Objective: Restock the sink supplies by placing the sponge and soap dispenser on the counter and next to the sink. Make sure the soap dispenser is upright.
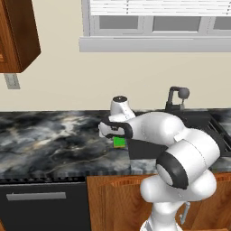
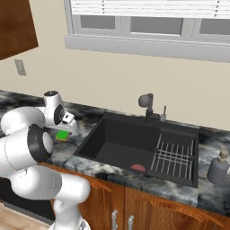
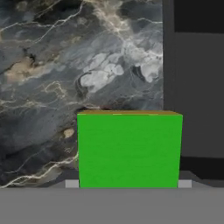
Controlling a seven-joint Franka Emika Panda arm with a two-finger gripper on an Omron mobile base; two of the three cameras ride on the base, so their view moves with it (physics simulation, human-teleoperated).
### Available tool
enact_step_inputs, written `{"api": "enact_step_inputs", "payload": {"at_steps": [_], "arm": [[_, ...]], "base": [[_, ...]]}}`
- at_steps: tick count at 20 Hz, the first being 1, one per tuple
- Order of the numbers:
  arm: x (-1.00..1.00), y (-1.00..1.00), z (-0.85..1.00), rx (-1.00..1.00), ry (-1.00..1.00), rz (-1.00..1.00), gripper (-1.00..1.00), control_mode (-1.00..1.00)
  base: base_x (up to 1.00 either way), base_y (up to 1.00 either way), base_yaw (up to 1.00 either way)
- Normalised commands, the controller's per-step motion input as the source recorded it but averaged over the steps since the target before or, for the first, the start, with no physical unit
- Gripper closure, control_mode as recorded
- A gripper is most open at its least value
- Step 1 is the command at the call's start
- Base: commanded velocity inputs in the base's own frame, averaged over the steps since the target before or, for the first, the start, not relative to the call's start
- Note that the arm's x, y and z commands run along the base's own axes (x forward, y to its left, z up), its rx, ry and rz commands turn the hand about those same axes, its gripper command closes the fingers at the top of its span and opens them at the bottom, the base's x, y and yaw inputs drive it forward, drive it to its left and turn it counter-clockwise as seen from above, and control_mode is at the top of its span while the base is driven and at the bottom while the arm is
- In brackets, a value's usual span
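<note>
The bright green sponge [image 3: 129, 148] sits between the fingers of my gripper [image 3: 128, 183], which is shut on it. From the base views the sponge [image 1: 119, 142] [image 2: 63, 134] hangs under the hand [image 1: 115, 130], low over the black marbled counter [image 1: 49, 135], just left of the sink [image 2: 130, 146]. I cannot tell whether it touches the slab. The grey soap dispenser [image 2: 218, 167] stands upright on the counter at the sink's right side, far from the gripper [image 2: 64, 131].
A dark arched faucet with a round knob [image 2: 146, 104] rises behind the basin. A wire grid [image 2: 175, 157] and a small red object [image 2: 138, 167] lie inside the sink. A wall cabinet [image 1: 16, 36] hangs at upper left; a window sill [image 1: 153, 43] runs above.
</note>
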Motion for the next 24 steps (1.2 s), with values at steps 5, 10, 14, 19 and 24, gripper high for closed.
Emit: {"api": "enact_step_inputs", "payload": {"at_steps": [5, 10, 14, 19, 24], "arm": [[0.1, -0.25, -0.36, 0.0, 0.01, 0.0, 1.0, -1.0], [0.08, -0.26, -0.38, 0.0, 0.03, 0.0, 1.0, -1.0], [0.14, -0.11, -0.28, 0.0, 0.09, 0.0, 1.0, -1.0], [0.32, -0.01, -0.19, 0.0, 0.06, 0.0, 1.0, -1.0], [0.53, 0.41, -0.06, 0.0, 0.02, 0.0, -1.0, -1.0]], "base": [[0.0, 0.0, 0.0], [0.0, 0.0, 0.0], [0.0, 0.0, 0.0], [0.0, 0.0, 0.0], [0.0, 0.0, 0.0]]}}
